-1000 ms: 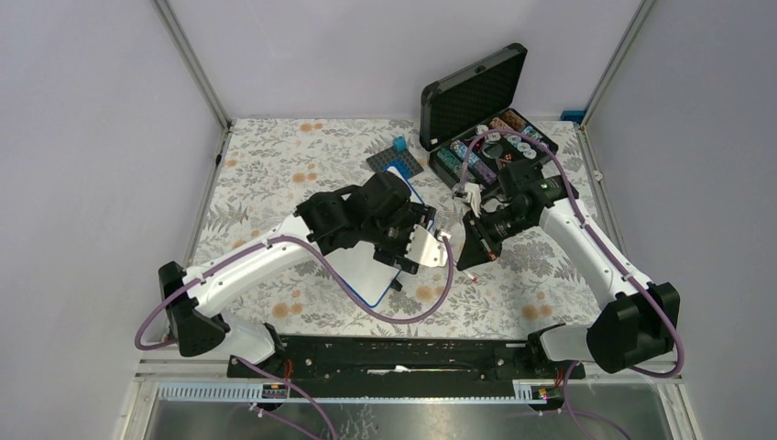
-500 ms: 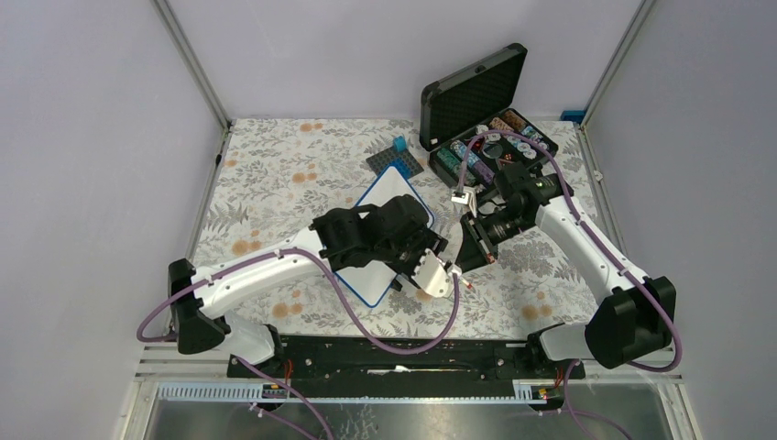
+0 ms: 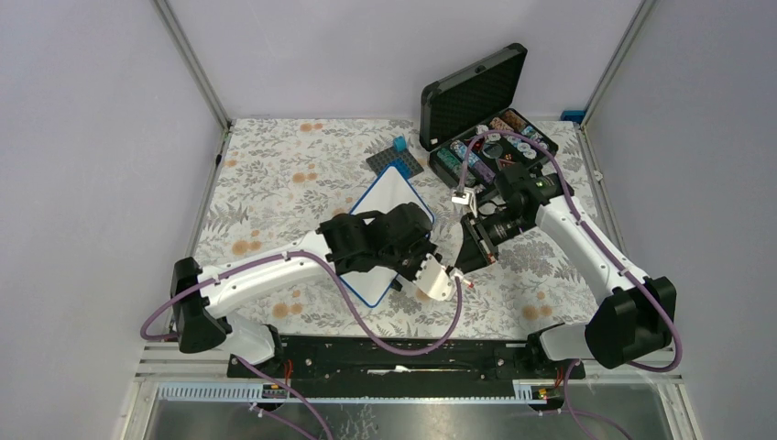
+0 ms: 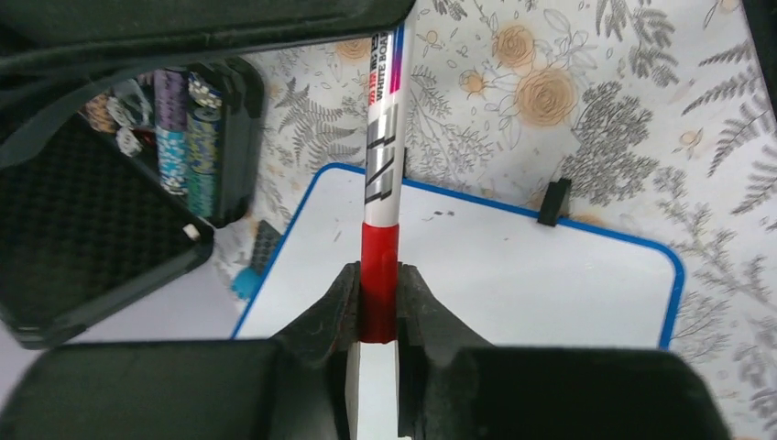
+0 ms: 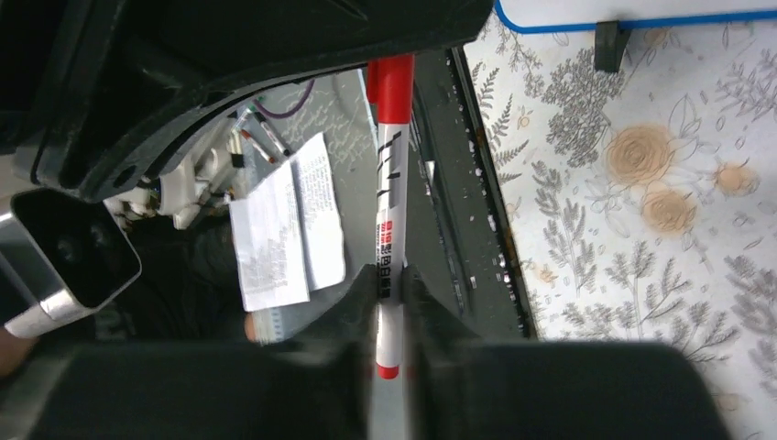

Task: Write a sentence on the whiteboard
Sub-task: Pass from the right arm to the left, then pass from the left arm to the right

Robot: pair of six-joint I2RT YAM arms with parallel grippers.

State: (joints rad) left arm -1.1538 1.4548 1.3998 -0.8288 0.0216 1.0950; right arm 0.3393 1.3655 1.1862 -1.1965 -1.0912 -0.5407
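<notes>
my left gripper (image 4: 379, 291) is clamped on the red cap (image 4: 379, 249) of the marker (image 4: 385, 147). my right gripper (image 5: 388, 286) is clamped on the white barrel toward its tail end. the pen is bridged between my two arms, just off the near right edge of the whiteboard (image 3: 388, 191). the whiteboard lies flat on the flowered worktop (image 3: 275, 174), partly under my left arm. its face shows no sentence yet, only a few faint specks.

i judge the marker light, stiff and smooth. the plastic barrel could slide or twist in my pads if the cap comes off at an angle, so the pull should run straight along the pen with a firm hold on the barrel. for writing, a hold nearer the tip would steady the stroke. the whiteboard looks thin and light on its small black feet (image 4: 553, 202), so it may skate on the cloth under a pressing tip. light pressure seems wise.

there is open worktop near and to the right of the whiteboard for drawing my arms apart. the far side is tighter: the grey studded baseplate (image 3: 392, 161) sits just beside the far corner, and the open black case (image 3: 476, 115) stands beyond my right wrist. the blue frame makes a low lip the tip must clear.
</notes>
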